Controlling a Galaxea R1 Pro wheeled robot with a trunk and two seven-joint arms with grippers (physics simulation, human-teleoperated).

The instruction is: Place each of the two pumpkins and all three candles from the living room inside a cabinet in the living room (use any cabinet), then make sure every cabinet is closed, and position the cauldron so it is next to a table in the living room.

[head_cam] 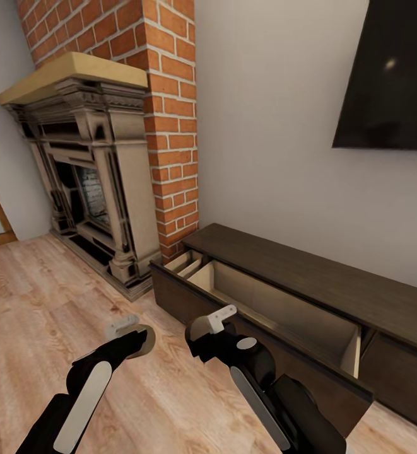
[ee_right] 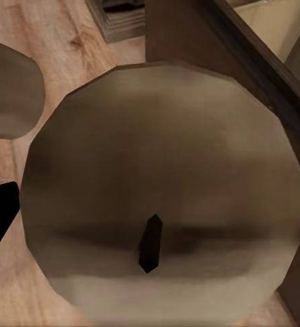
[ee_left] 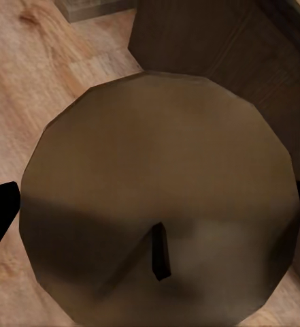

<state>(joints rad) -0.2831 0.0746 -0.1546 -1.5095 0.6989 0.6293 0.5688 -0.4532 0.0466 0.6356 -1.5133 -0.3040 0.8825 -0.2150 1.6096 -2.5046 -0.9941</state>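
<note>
Nearest to the robot, the left gripper (head_cam: 132,337) is closed around a tan candle (ee_left: 160,204) above the wooden floor (head_cam: 38,302), and the right gripper (head_cam: 211,325) just beside it is closed around a second candle (ee_right: 163,191). Behind them the dark cabinet (head_cam: 309,271) has its drawer (head_cam: 277,315) pulled open, showing a pale inside. Farther back stands the brick fireplace (head_cam: 101,170), and a black screen (head_cam: 391,75) hangs on the wall.

- Your left gripper (ee_left: 150,218) holds a tan candle (ee_left: 156,204) with a dark wick (ee_left: 161,251) between its black fingers (ee_left: 0,214).
- Dark-brown cabinet (ee_left: 211,41) sits at one o'clock.
- Wooden floor (ee_left: 34,68) lies at ten o'clock.
</note>
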